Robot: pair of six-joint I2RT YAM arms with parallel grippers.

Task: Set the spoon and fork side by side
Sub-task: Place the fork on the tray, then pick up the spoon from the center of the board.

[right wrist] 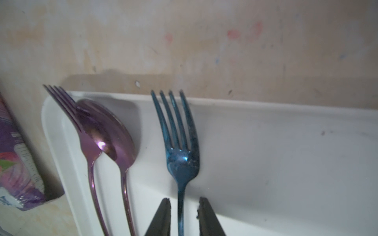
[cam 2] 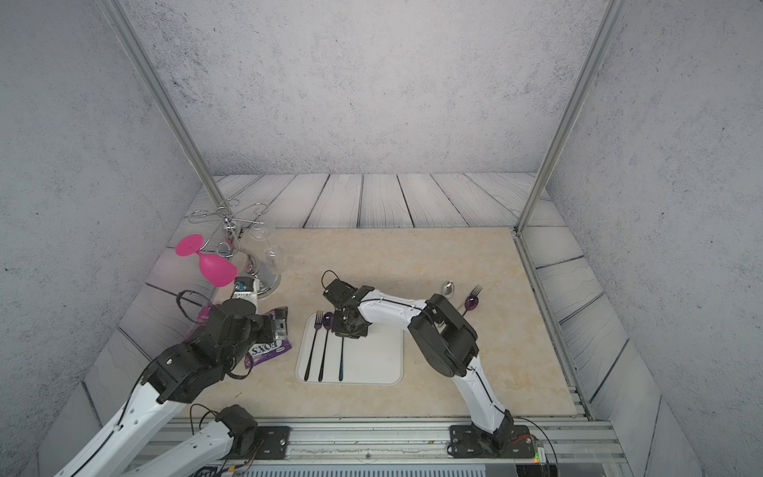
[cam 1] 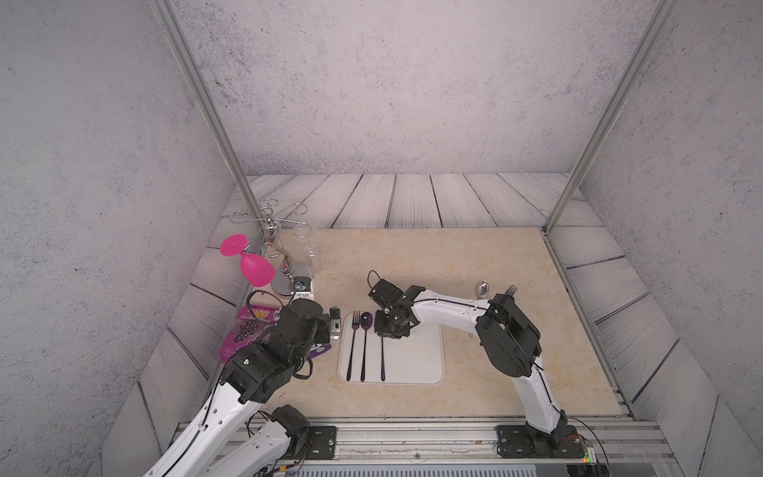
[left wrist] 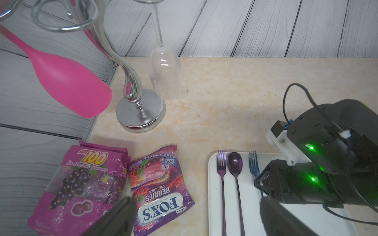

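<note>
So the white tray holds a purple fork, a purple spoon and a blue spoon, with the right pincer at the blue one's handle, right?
One thing is off: that is a blue fork, not a spoon; the right wrist view shows its four tines. The rest stands: the white tray holds the purple fork and purple spoon, and the right pincer straddles the blue handle.

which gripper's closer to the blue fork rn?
Right. The right gripper straddles the handle of the blue fork on the white tray, jaws open. The left gripper hangs off the tray, near the Fox's candy bag.
</note>
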